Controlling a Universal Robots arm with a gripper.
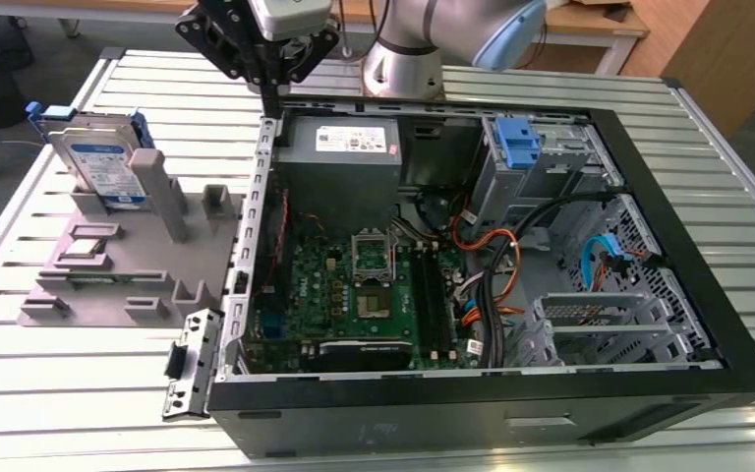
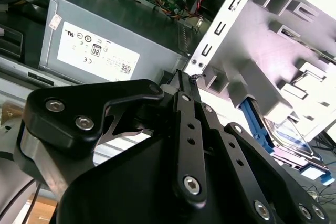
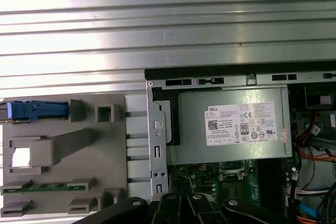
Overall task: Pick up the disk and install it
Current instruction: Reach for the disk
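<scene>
The end effector (image 1: 272,88) hangs over the rim of the open computer case (image 1: 417,428), beside the grey power supply (image 1: 341,147). Its fingers are pressed together and hold nothing. The disk (image 1: 98,162) stands upright on edge in a grey holder (image 1: 115,265), near the far corner of the worktop (image 1: 63,393) at the exterior view's left, apart from the end effector.

The case (image 1: 483,423) lies on the table (image 1: 76,393), filling the exterior view's centre and right. The fixture (image 1: 115,265) sits just beside it on the exterior view's left. The disk (image 1: 99,162) stands upright in the fixture, upper left of the frame. Inside the case, the power supply (image 1: 345,147) sits above the motherboard (image 1: 351,295).
</scene>
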